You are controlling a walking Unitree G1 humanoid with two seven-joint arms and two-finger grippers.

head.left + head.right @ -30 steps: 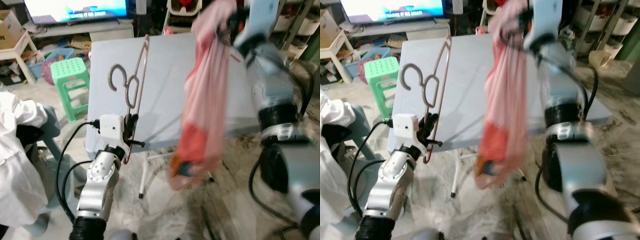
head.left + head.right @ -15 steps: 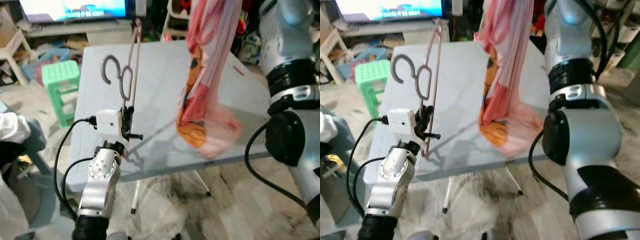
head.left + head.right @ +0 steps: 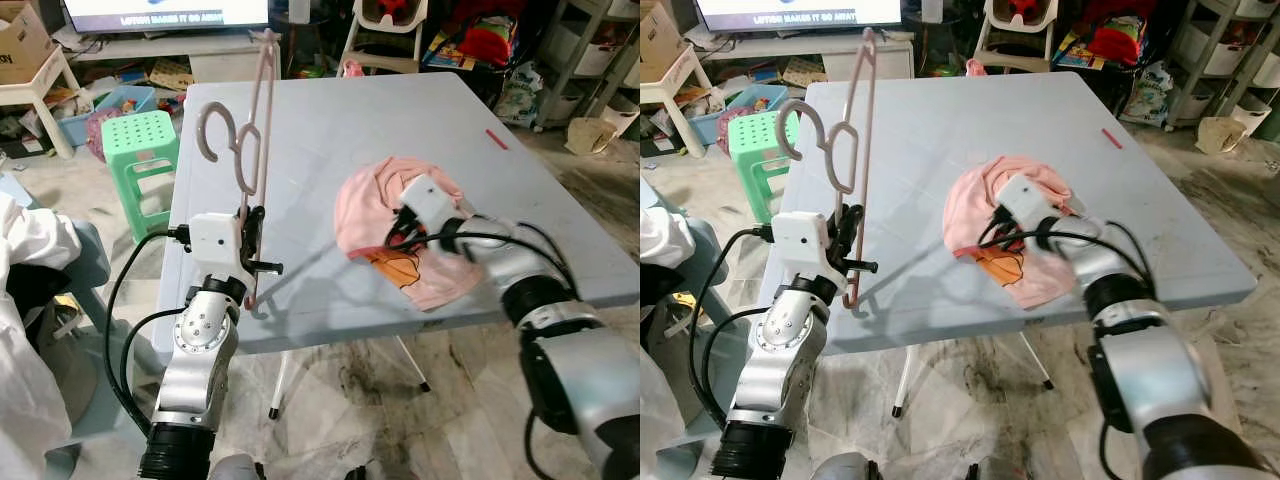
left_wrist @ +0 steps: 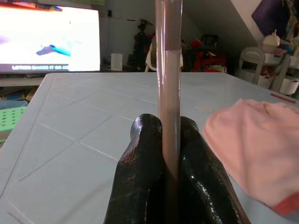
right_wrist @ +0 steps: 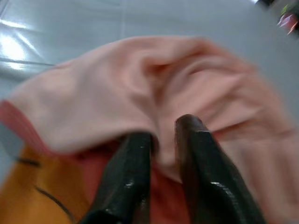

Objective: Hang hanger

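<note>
Stool (image 3: 143,140) (green) beside table (image 3: 330,130), behind hanger (image 3: 255,130).

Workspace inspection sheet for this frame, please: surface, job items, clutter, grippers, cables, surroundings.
Surface: grey folding table, bare apart from the items below.
Job's things: pink hanger held upright over the table's left edge; pink garment with an orange print lies crumpled on the table.
Clutter: small red object near the table's far right edge.
Grippers: left gripper shut on the hanger's bar; right gripper down on the garment, fingers pinching a fold.
Cables: black cable looping along the left arm; black cables on the right forearm.
Surroundings: green stool, TV screen, shelving with clutter, white clothes on a chair at left.
</note>
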